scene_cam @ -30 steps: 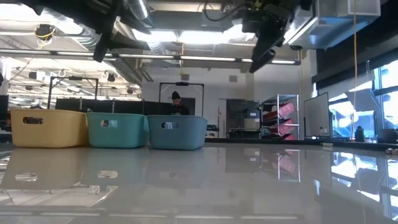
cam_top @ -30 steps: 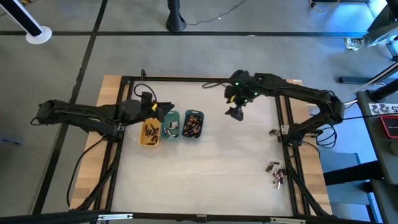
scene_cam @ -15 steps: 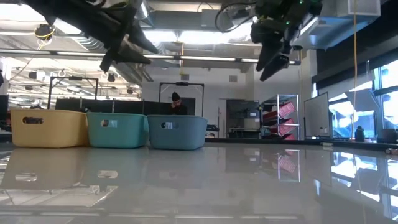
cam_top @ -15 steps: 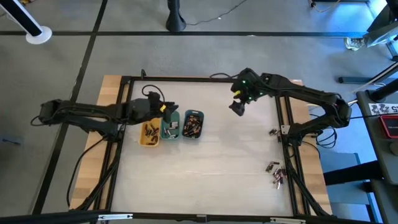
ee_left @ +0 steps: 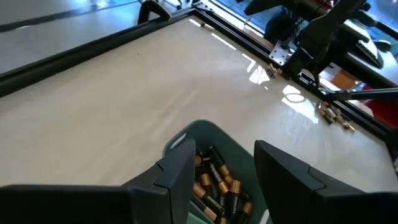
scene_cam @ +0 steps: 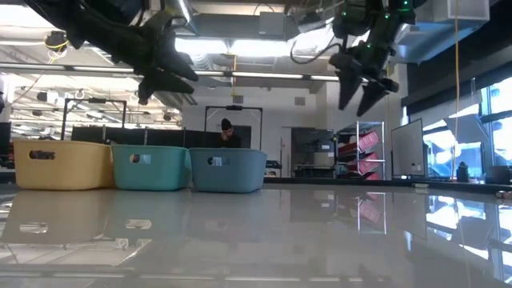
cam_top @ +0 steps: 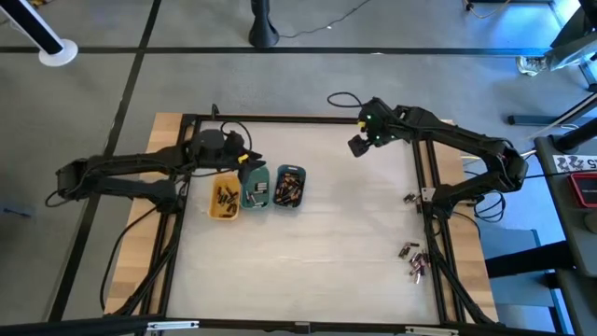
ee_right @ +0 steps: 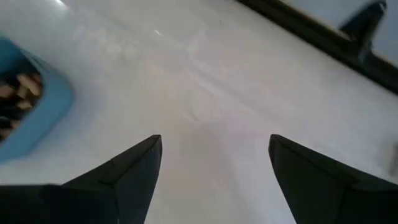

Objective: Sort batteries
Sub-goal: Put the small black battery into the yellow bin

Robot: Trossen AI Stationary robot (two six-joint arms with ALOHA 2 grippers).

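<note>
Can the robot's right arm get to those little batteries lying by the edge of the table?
Probably yes. The right gripper hangs open and empty above the far side, and the bare table between it and the loose batteries holds nothing in the way.

You see bright ceiling lights shining off the glossy table [scene_cam: 264,240], and the right wrist view looks blurry.

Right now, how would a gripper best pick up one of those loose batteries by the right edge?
The loose batteries lie flat on the table near its right frame. Probably come straight down and pinch one across its round middle, fingers either side of its length; the frame beside them blocks a sideways approach.
</note>
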